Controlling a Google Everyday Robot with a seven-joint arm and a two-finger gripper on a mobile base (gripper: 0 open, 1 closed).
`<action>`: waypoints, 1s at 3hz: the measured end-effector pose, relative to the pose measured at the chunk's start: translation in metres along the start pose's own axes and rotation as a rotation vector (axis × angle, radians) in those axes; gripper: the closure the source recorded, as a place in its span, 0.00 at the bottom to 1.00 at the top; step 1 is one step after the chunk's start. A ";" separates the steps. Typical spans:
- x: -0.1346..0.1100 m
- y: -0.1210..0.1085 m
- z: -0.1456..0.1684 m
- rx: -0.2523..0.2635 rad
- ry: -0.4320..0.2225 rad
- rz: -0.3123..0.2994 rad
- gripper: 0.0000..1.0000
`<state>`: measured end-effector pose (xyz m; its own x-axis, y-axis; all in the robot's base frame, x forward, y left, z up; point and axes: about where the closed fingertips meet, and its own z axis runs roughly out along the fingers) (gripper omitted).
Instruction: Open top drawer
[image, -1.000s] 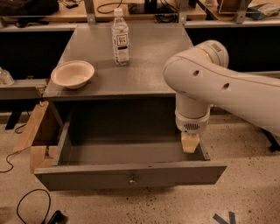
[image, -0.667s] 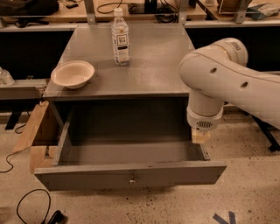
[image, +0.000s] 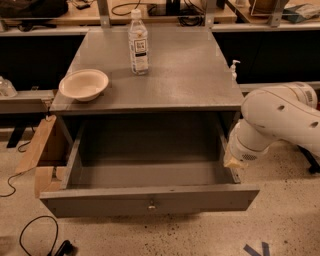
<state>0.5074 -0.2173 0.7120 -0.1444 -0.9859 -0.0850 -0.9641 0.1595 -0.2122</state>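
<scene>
The top drawer (image: 150, 199) stands pulled far out from under the grey table (image: 175, 75). Its flat grey front carries a small round metal knob (image: 151, 205), and its deep grey box interior (image: 150, 172) shows nothing inside. My white arm (image: 272, 122) comes in from the right. My gripper (image: 233, 160) hangs at the arm's lower end, just outside the drawer's right wall (image: 226, 157), near its front corner. It holds nothing that I can see. No other drawers show in this view.
A beige bowl (image: 83, 84) and a water bottle (image: 138, 42) stand on the table top. A small pump bottle (image: 233, 69) sits at its right edge. An open cardboard box (image: 42, 150) is left of the drawer. A black cable (image: 35, 235) lies on the floor.
My arm and gripper have swung to the right, from above the drawer's right inner corner to outside its right wall. The drawer stays open as before.
</scene>
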 end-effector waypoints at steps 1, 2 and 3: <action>-0.003 -0.016 0.022 0.057 -0.074 -0.019 1.00; 0.000 -0.017 0.023 0.092 -0.086 -0.015 1.00; 0.001 -0.017 0.023 0.095 -0.087 -0.014 1.00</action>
<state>0.5285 -0.2193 0.6930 -0.1069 -0.9806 -0.1643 -0.9399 0.1536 -0.3050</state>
